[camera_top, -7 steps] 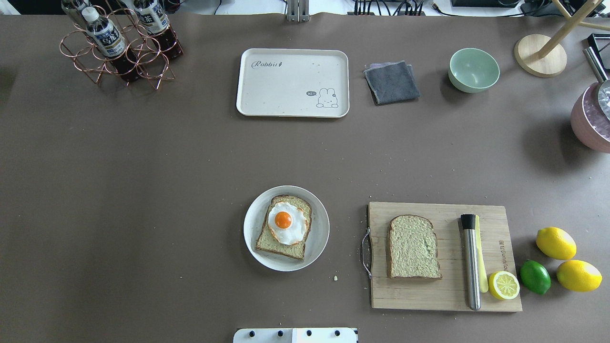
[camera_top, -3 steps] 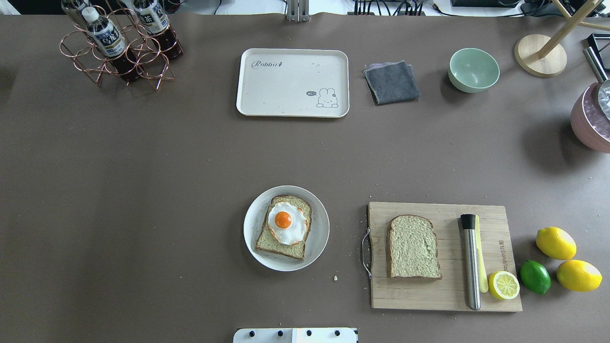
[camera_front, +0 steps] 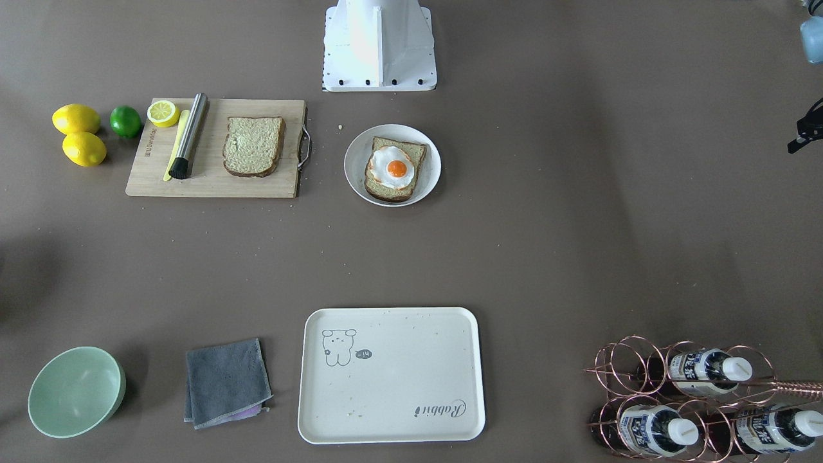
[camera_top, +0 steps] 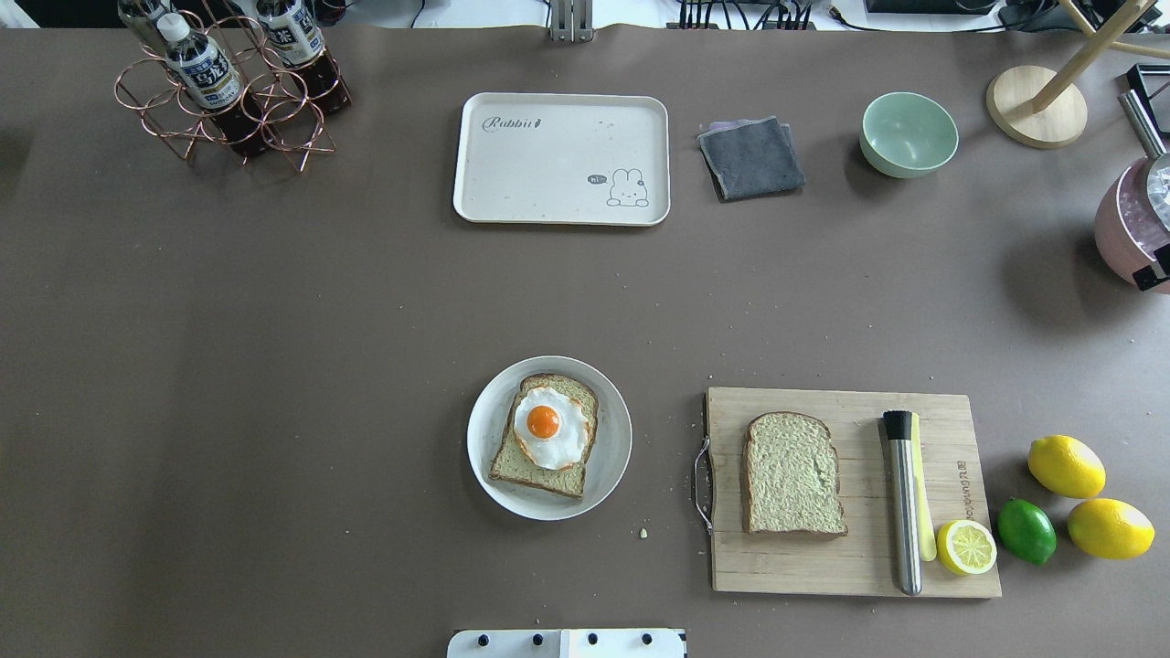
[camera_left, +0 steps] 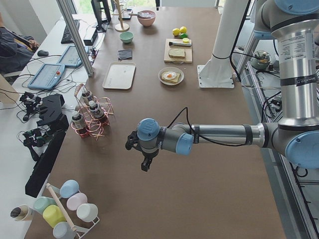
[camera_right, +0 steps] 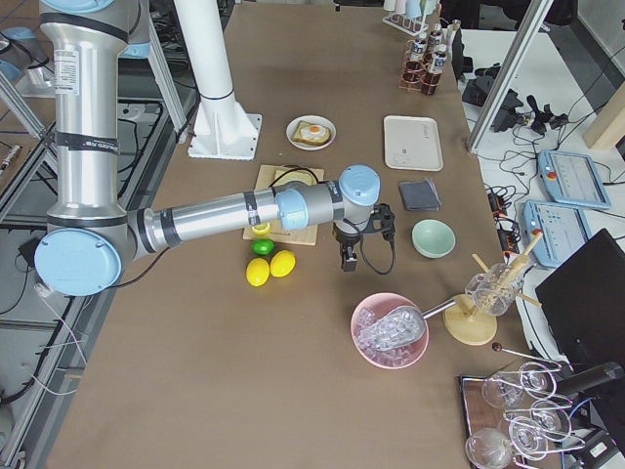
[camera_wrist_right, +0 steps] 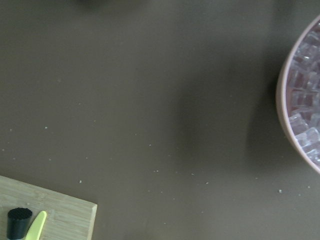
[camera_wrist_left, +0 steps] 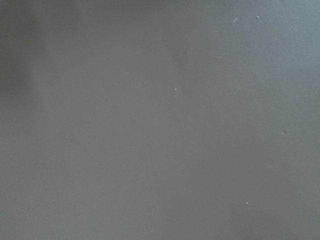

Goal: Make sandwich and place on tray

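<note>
One bread slice [camera_top: 539, 475] lies on a round white plate [camera_top: 612, 457] with a fried egg [camera_top: 547, 428] on top. The second slice [camera_top: 792, 473] lies bare on the wooden cutting board [camera_top: 859, 567]. The cream tray [camera_top: 548, 174] stands at the far middle with nothing on it. My left gripper [camera_left: 144, 162] hangs over bare table far to my left, only an edge of it in the front view [camera_front: 805, 134]. My right gripper [camera_right: 346, 259] hangs between the board and the pink bowl, its tip at the overhead view's right edge [camera_top: 1154, 274]. I cannot tell if either is open.
A steel muddler [camera_top: 903, 498] and half lemon [camera_top: 966, 546] lie on the board, with two lemons [camera_top: 1066, 466] and a lime [camera_top: 1026, 530] beside it. A grey cloth [camera_top: 751, 157], green bowl [camera_top: 909, 133], pink ice bowl [camera_top: 1129, 228] and bottle rack [camera_top: 228, 82] stand at the far side.
The tip of my right gripper has come into the overhead view at the right edge by the pink bowl. Bread, egg, plate and tray have not moved.
</note>
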